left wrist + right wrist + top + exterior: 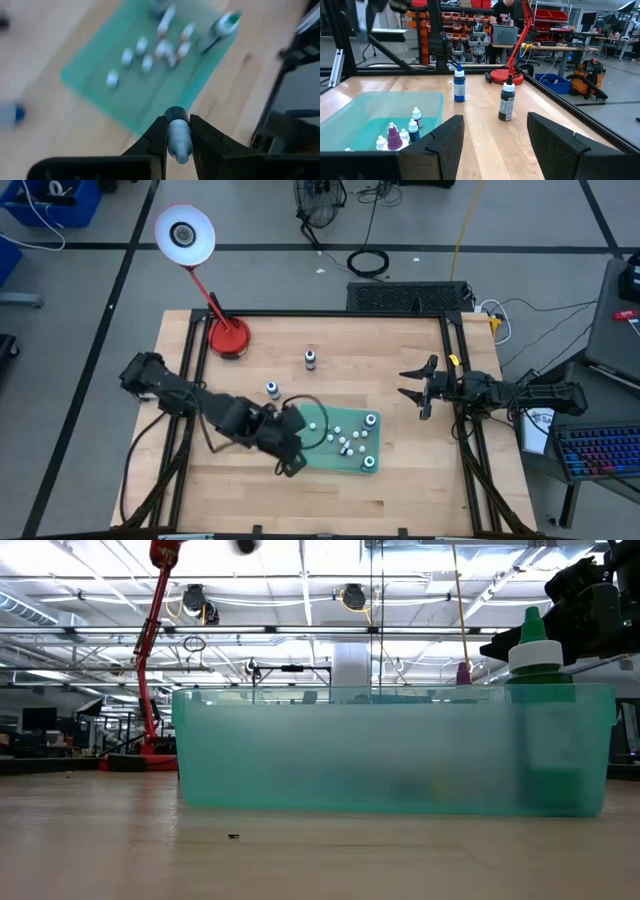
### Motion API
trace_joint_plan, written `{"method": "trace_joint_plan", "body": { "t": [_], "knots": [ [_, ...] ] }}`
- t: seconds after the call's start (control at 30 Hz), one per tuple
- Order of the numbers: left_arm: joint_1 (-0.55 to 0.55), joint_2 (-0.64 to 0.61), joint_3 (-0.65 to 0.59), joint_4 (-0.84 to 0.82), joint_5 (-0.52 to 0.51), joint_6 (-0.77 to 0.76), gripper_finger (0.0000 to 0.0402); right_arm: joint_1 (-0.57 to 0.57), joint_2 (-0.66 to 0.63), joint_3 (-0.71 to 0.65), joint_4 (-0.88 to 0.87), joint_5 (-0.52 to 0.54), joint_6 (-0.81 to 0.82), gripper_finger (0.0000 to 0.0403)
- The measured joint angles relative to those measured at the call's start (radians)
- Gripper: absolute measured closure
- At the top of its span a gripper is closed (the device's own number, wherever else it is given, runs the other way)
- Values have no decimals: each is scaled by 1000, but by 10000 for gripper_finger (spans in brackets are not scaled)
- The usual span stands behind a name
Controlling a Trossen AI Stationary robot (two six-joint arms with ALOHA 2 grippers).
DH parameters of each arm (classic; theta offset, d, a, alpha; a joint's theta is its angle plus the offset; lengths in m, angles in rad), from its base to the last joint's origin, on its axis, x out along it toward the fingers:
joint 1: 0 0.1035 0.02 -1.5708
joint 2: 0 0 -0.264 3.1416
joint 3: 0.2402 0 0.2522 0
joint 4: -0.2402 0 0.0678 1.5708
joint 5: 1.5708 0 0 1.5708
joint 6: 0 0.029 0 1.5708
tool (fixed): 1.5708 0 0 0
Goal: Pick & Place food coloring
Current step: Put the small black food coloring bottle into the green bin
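Carry step. Left end effector [179, 142] clamped on food coloring bottle [178, 134], near left edge of green tray [322, 452]. Next: over tray, release. Right end effector [417, 391] agape, empty, right of tray.

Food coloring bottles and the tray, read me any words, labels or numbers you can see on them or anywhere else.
None can be read.
Blue bottle: label too small to read.
Dark bottle: label too small.
Bottle in the left gripper's fingers: blurred.
Green tray: no text shows.
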State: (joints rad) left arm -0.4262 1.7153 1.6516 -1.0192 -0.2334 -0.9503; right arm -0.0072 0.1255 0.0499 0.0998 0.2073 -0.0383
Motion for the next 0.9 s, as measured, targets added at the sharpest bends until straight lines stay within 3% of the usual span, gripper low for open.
{"method": "trace_joint_plan", "body": {
  "t": [0.2, 0.43, 0.9],
  "knots": [
    [74, 95, 79, 59, 14, 189, 343, 0, 0, 0, 0, 0, 0, 197],
    [134, 283, 115, 160, 152, 339, 343, 0, 0, 0, 0, 0, 0, 198],
    [135, 438, 151, 152, 181, 387, 343, 0, 0, 0, 0, 0, 0, 199]
  ]
}}
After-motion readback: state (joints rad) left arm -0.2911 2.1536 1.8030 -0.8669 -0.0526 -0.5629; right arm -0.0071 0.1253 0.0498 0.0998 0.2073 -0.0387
